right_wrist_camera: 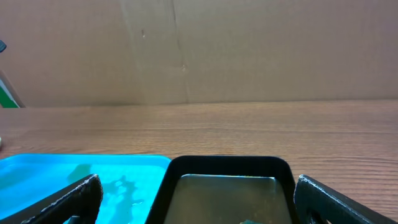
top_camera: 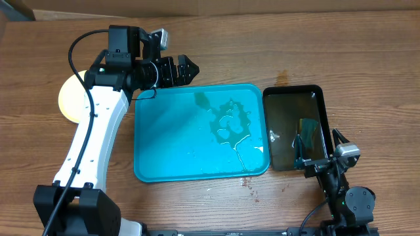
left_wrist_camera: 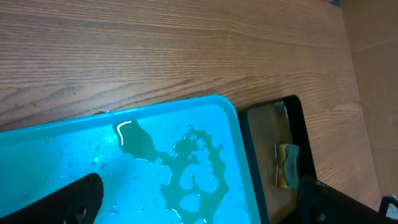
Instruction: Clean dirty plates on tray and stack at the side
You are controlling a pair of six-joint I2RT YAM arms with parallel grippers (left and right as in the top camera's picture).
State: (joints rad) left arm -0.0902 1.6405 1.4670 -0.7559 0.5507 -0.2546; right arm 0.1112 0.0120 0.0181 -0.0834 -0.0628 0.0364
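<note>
A pale yellow-green round shallow plate (top_camera: 67, 98) is seen on the wooden tabletop (top_camera: 262, 46), behind the left jaws and off to their side, well apart from them and partly covered by the white left arm (top_camera: 92, 134). Whether other plates are stacked under it cannot be told. The large turquoise-blue rectangular plastic tray (top_camera: 170, 147) lies just below and ahead of the left jaws, which hang over its far corner. No plate is seen on it, only a puddle of greenish water (top_camera: 230, 121) further ahead of those jaws. The tray's long axis runs from the left jaws' side towards the right jaws' side. Touching or just beside its end, directly under the right jaws, sits a smaller black rectangular tray (top_camera: 292, 92) of murky liquid holding a yellow-and-green sponge (top_camera: 308, 134). By the wrist views, both pairs of jaws are spread wide and nothing is held in either. The left arm is stretched forward and bent across towards the tray, so it is much the nearer to the plate. The right arm (top_camera: 348, 196) is folded low, jaws pointed out over the black tray. The cleaning is judged done or close to it. Any move on the plate would call for the left jaws to be swung back.
</note>
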